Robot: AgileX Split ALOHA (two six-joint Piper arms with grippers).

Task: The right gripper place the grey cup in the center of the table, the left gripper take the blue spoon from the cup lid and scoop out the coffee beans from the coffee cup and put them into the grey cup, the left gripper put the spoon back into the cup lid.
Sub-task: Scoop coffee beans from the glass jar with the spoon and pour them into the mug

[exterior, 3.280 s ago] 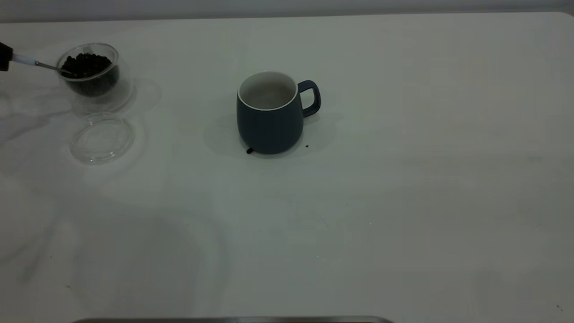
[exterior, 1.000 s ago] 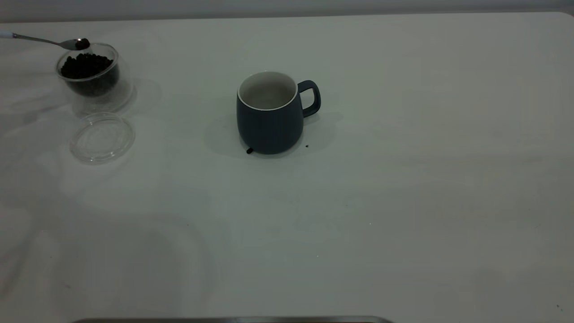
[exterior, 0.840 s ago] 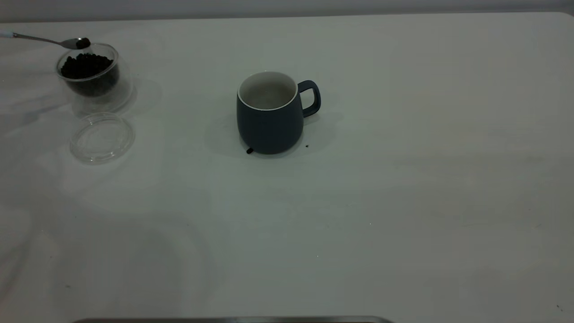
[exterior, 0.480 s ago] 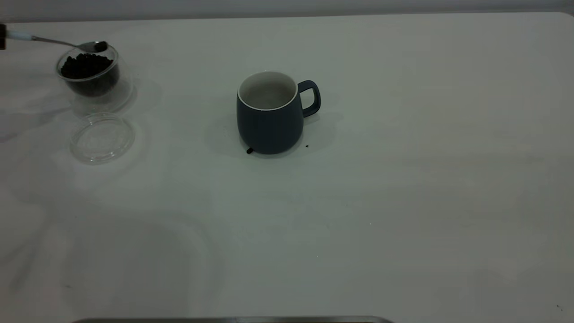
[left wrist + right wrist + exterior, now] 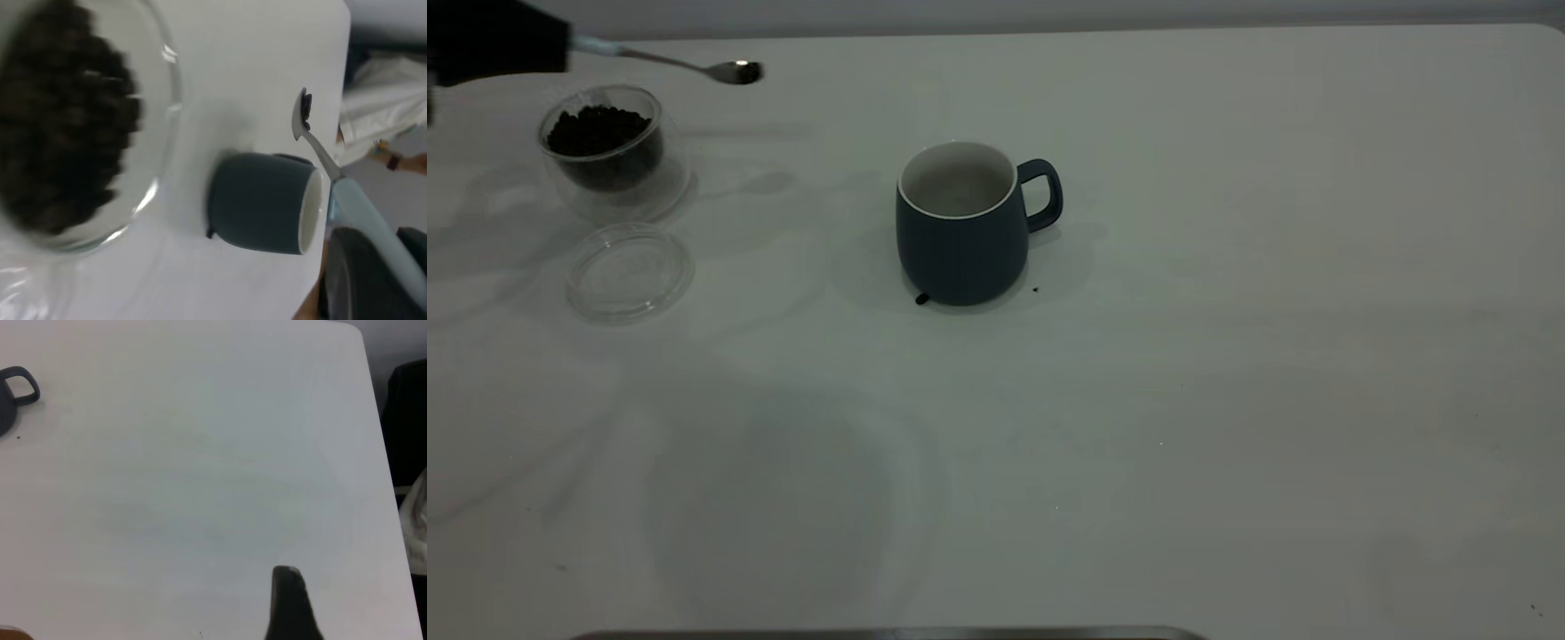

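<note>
The left hand (image 5: 498,49), at the far left, is clenched on the blue spoon (image 5: 667,60), carried above the tabletop (image 5: 1227,356) between the coffee cup (image 5: 609,151) and the grey cup (image 5: 960,227) at centre. The bowl holds only a bean or two; a tilt or jolt could spill them short, joining the stray bean (image 5: 921,300). The cup lid (image 5: 629,271) lies empty. The plain white tabletop shows soft shadows; cloth lies beyond its edge. The right hand is still and empty; I cannot tell how far it is open.

Bare white lab table (image 5: 1227,400)

We count one grey cup (image 5: 960,227), one coffee cup (image 5: 609,151), one cup lid (image 5: 629,273), one blue spoon (image 5: 685,64), one stray bean (image 5: 921,300) at the grey cup's base.
</note>
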